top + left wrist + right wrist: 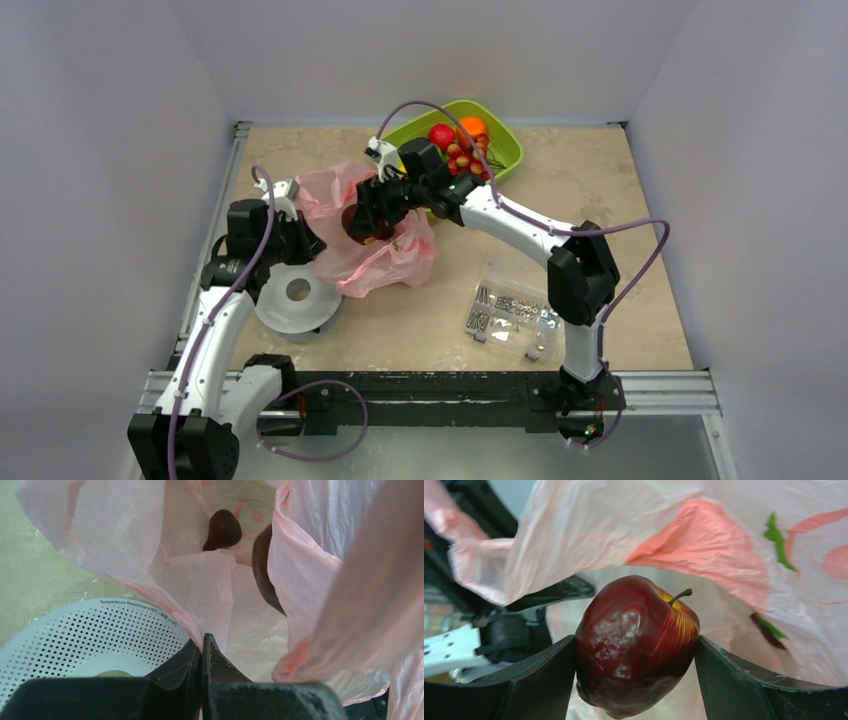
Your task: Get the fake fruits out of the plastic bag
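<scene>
The pink plastic bag (385,255) lies left of the table's middle, its mouth held open. My left gripper (300,238) is shut on the bag's edge (197,630); its jaws are pressed together with the plastic between them. My right gripper (365,222) is at the bag's mouth, shut on a dark red apple (636,645) with a stem, held between both fingers. The apple shows dark in the bag's mouth in the top view (360,222) and in the left wrist view (222,528). The bag (704,545) surrounds it.
A green tray (500,150) at the back holds a red fruit (440,135), an orange fruit (473,126) and a bunch of grapes (467,155). A white perforated disc (297,297) lies under the left arm. A clear box of small parts (512,310) sits at right.
</scene>
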Action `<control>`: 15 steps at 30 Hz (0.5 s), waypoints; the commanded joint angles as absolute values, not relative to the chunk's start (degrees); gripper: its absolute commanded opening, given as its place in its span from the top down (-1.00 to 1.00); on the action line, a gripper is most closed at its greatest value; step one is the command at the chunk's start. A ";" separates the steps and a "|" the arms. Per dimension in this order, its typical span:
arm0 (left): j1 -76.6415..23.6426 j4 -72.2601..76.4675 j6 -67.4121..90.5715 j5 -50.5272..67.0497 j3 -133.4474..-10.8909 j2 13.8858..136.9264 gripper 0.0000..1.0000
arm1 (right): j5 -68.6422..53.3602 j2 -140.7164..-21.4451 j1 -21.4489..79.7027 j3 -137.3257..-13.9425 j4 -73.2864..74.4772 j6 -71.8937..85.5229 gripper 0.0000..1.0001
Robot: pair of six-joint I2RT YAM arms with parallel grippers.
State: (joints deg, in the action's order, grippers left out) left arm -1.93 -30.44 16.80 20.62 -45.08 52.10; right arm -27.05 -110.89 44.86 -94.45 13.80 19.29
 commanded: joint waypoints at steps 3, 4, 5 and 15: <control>-2.44 -28.51 15.47 19.54 -44.38 50.98 1.00 | -40.97 -107.19 44.54 -98.01 20.64 17.45 0.85; -2.60 -28.66 15.40 19.28 -44.38 51.00 1.00 | -40.88 -106.01 44.56 -97.28 20.28 17.68 0.85; -2.78 -28.85 15.32 18.91 -44.43 51.05 1.00 | -40.65 -104.81 44.51 -96.66 19.89 17.58 0.85; -3.32 -29.07 15.12 18.54 -44.58 50.97 1.00 | -50.23 -99.09 37.56 -90.92 0.41 31.67 1.00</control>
